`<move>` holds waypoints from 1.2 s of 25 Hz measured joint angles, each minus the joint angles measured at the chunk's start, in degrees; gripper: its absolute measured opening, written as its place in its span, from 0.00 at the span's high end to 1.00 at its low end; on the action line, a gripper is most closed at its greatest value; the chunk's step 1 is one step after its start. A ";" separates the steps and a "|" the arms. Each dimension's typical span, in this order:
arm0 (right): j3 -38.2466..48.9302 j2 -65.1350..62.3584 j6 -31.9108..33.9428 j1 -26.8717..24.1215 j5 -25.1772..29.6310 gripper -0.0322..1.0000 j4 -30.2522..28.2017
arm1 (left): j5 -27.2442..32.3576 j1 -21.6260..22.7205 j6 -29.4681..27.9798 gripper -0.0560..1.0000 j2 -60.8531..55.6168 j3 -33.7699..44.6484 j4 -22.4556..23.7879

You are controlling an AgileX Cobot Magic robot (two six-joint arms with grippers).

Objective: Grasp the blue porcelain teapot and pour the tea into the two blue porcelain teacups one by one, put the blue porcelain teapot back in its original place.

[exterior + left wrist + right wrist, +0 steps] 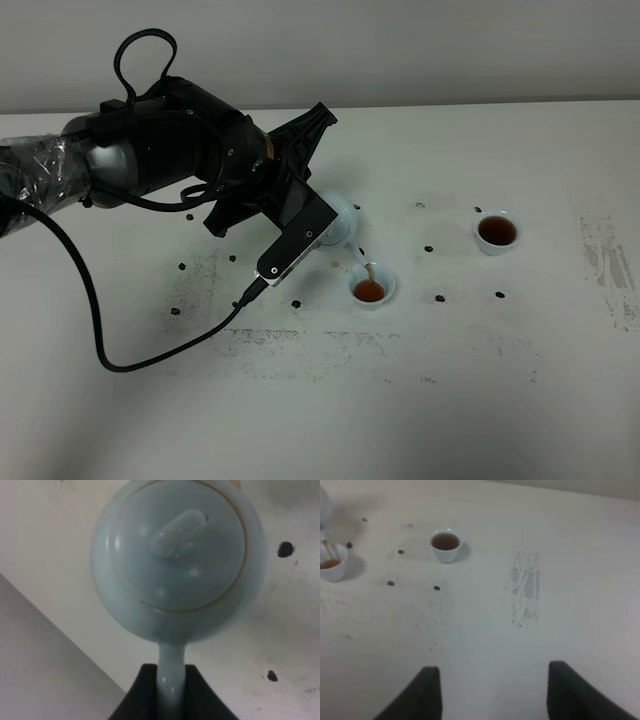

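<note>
My left gripper (318, 222) is shut on the handle of the blue porcelain teapot (341, 222), which is tilted over the near teacup (371, 288). A thin brown stream of tea runs from the spout into that cup, which holds tea. In the left wrist view the teapot (177, 555) fills the frame, lid and knob toward the camera, its handle between my black fingers (145, 690). The far teacup (497, 232) stands to the right, full of tea. The right wrist view shows both cups, the far teacup (446, 544) and the near teacup (332, 564). My right gripper (490, 690) is open and empty.
The white table (480, 380) has small dark spots around the cups and worn grey scuffs at the right (612, 270) and front middle. A black cable (110, 340) loops from my left arm over the table's left side.
</note>
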 joint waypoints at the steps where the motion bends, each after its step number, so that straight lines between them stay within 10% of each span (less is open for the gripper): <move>1: 0.00 0.00 0.00 0.00 0.00 0.53 0.00 | -0.02 0.00 0.00 0.89 0.00 0.00 0.00; 30: 0.00 0.00 0.00 0.00 0.00 0.53 0.00 | -0.69 -1.15 0.22 0.89 0.00 0.00 1.38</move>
